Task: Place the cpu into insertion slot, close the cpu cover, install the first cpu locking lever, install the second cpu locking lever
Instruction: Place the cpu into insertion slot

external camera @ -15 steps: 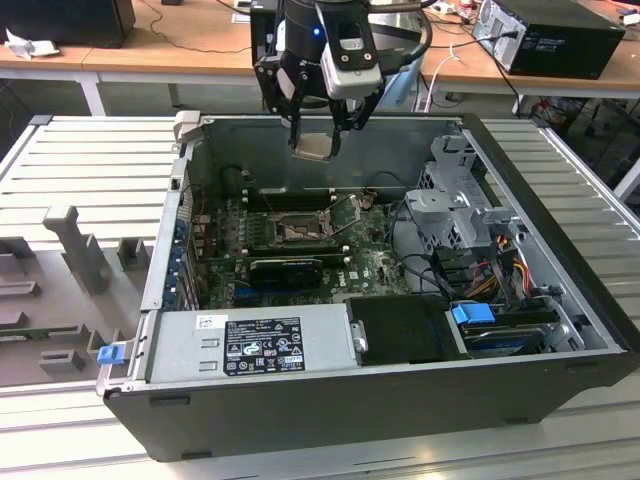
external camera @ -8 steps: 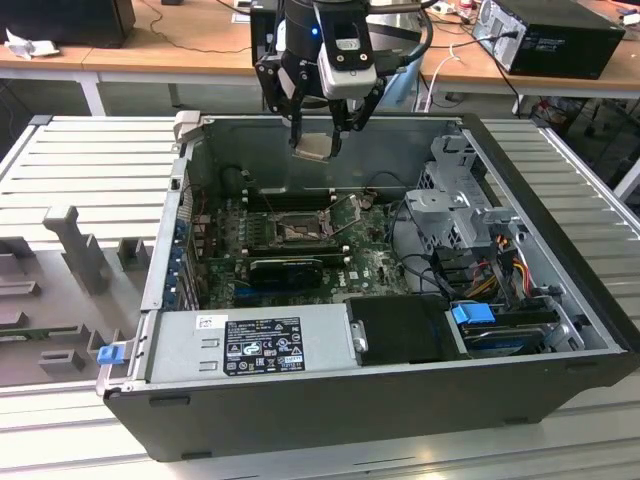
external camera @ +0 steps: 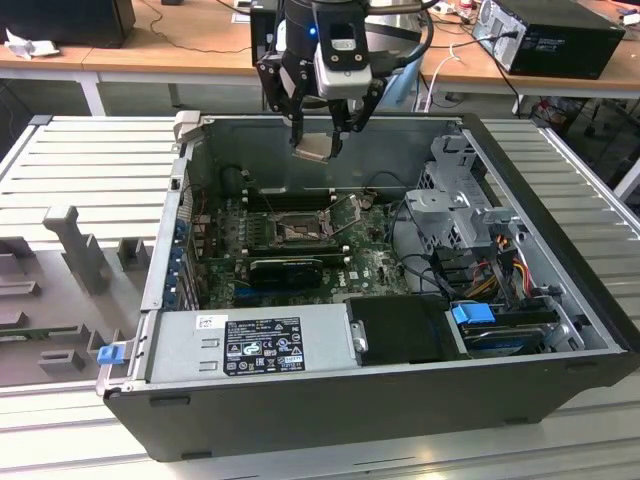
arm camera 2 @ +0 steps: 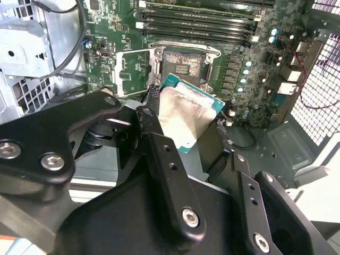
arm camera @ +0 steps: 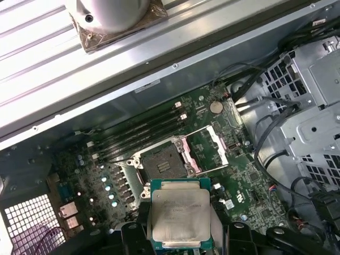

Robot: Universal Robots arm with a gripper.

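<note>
The claw (external camera: 318, 143), upper centre of the exterior view, is clamped narrowly on the cpu's (external camera: 313, 150) edges, high above the open insertion slot (external camera: 297, 231).

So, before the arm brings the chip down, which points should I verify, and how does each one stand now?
1. cpu gripped by the end effector: ok.
2. cpu cover swung open, off the insertion slot: ok.
3. Slot's dark centre free of loose objects: ok.
4. cpu lined up over the slot: cannot tell; in the exterior view it hangs high above the motherboard.
5. Black cables lying away from the slot: ok.
</note>
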